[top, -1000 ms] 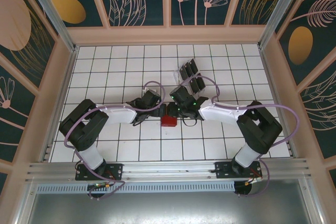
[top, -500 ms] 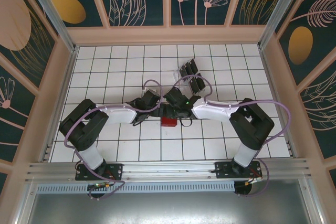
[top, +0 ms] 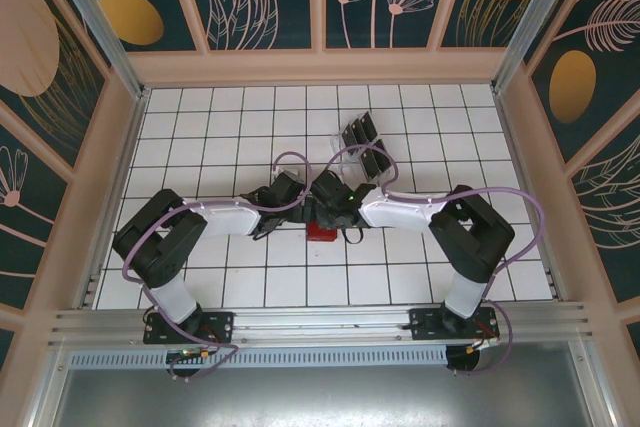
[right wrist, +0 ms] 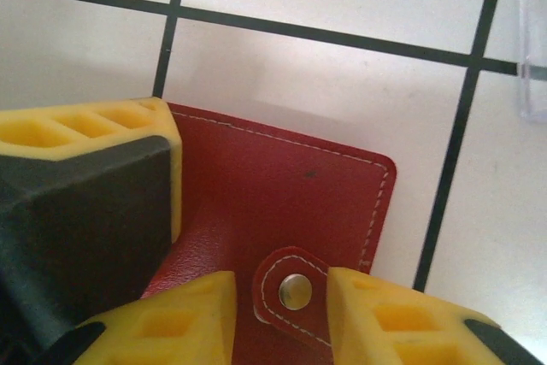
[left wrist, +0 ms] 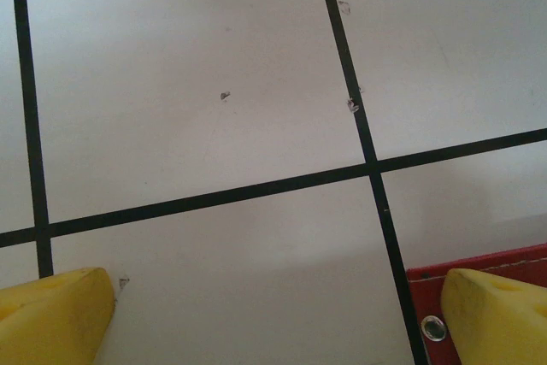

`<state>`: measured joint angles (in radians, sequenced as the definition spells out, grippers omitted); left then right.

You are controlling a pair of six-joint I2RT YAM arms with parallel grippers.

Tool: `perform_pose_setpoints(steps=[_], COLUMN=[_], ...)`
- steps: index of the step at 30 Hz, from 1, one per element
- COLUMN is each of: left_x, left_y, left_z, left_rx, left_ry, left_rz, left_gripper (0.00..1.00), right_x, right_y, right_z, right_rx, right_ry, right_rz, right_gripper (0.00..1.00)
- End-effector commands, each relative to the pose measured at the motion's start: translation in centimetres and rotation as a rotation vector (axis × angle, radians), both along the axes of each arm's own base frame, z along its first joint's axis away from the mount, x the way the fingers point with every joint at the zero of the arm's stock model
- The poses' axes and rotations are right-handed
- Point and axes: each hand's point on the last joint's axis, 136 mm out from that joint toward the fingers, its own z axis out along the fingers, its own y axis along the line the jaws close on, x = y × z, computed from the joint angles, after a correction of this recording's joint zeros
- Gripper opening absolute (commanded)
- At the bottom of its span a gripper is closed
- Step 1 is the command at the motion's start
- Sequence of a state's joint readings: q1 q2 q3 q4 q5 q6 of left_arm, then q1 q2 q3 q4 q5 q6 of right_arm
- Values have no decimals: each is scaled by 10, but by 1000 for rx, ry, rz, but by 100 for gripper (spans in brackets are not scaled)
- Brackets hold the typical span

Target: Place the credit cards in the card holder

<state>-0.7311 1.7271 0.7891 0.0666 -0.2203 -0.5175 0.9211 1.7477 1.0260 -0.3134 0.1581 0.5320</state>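
Observation:
The card holder (top: 321,233) is a red wallet lying shut on the tiles, and it is large in the right wrist view (right wrist: 291,185). My right gripper (right wrist: 286,284) stands low over it, slightly open. The fingers straddle the wallet's snap tab (right wrist: 295,292): the right one touches it, the left one stands a sliver off. My left gripper (left wrist: 273,314) is wide open. One of its fingers (left wrist: 496,314) rests on the wallet's corner (left wrist: 427,297), and the same finger shows beside the right one (right wrist: 85,203). The credit cards (top: 365,145) stand black in a clear rack behind.
The clear slotted rack (right wrist: 534,57) is behind the wallet, a little to the right. Both wrists (top: 300,202) meet over the middle of the white gridded table (top: 200,137), inside dark green patterned walls. Tiles to the left and front are bare.
My right gripper has turned and come down a little over the wallet, covering part of it. The left arm has stayed where it was.

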Motion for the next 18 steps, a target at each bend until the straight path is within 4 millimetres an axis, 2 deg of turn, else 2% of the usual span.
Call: perform_pose_setpoints(steps=[1,6,18], left_x=[-30,-31,-30], left_y=[6,6,7], left_z=[-41,-41,-41], left_rx=[45,45,46], left_ry=[158,158,157], left_rz=[-49,-49,-50], left_gripper=[99,99,98], right_x=[2,3,7], right_y=[6,2,3], right_z=[1,0,10], right_rx=[-28,-49,-34], right_ry=[-20,-27,-51], right_rz=[19,6,-8], right_gripper=[35,31,11])
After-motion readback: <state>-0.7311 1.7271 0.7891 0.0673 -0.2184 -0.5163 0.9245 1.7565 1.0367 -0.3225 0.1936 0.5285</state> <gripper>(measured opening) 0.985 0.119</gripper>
